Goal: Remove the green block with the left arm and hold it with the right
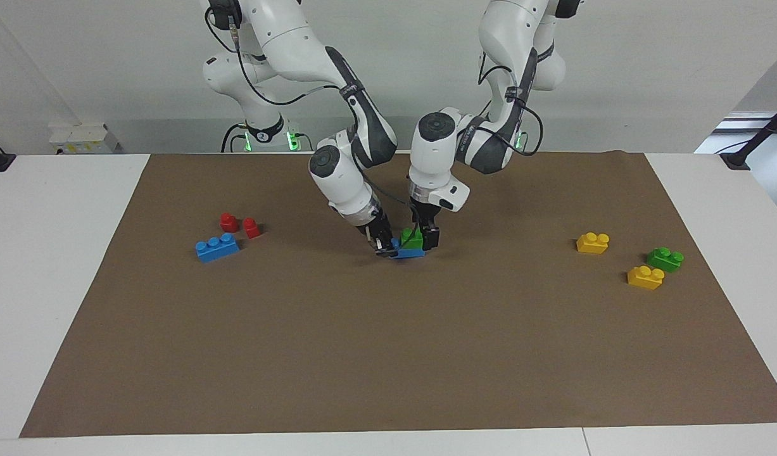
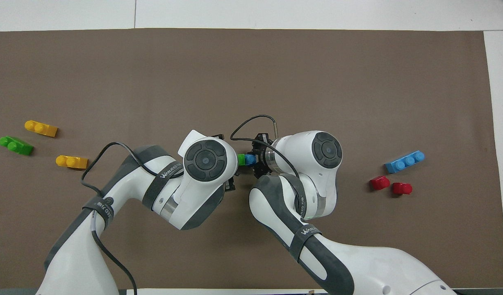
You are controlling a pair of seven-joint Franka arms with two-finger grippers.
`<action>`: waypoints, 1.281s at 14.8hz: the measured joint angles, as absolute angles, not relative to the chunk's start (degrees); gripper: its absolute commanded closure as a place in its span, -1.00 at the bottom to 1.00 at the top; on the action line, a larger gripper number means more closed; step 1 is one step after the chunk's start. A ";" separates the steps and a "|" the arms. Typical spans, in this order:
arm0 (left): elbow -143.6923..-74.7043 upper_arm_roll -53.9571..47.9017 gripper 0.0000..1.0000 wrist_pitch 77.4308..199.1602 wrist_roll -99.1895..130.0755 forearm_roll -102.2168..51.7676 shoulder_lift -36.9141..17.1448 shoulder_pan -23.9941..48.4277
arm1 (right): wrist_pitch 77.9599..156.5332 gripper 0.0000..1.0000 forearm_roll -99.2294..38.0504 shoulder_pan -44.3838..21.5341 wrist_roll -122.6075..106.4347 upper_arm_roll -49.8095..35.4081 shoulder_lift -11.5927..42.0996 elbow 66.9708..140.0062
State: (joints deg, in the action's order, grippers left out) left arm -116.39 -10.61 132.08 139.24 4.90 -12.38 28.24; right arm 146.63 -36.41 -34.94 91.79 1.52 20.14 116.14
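The green block (image 1: 412,239) sits on top of a blue brick (image 1: 408,254) at the middle of the brown mat (image 1: 388,354), low at the mat's surface. My left gripper (image 1: 421,237) comes down over the stack and is wide open, holding nothing. My right gripper (image 1: 385,248) reaches in tilted from the right arm's end and is shut on the blue brick's end. In the overhead view only slivers of the green block (image 2: 241,159) and blue brick (image 2: 249,158) show between the two wrists.
Toward the left arm's end lie two yellow bricks (image 1: 593,242) (image 1: 645,277) and a second green brick (image 1: 665,258). Toward the right arm's end lie a blue three-stud brick (image 1: 217,247) and two small red pieces (image 1: 228,221) (image 1: 251,227).
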 measured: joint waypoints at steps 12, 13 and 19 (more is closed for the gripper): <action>-116.18 -10.28 1.00 133.17 139.35 5.92 -12.38 29.00 | 146.68 1.00 -36.41 -34.92 91.31 1.50 20.13 116.15; -116.17 -10.30 1.00 133.16 139.28 5.94 -12.37 29.01 | 146.68 1.00 -36.41 -34.92 91.14 1.52 20.14 116.14; -116.08 -10.26 1.00 133.07 138.13 5.96 -11.70 28.62 | 147.20 1.00 -36.52 -34.92 90.99 1.50 20.13 115.81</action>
State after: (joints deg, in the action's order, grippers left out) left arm -116.08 -10.26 133.07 138.13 5.96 -11.70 28.62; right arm 147.20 -36.52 -34.92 90.99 1.50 20.13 115.81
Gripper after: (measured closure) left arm 0.661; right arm 0.652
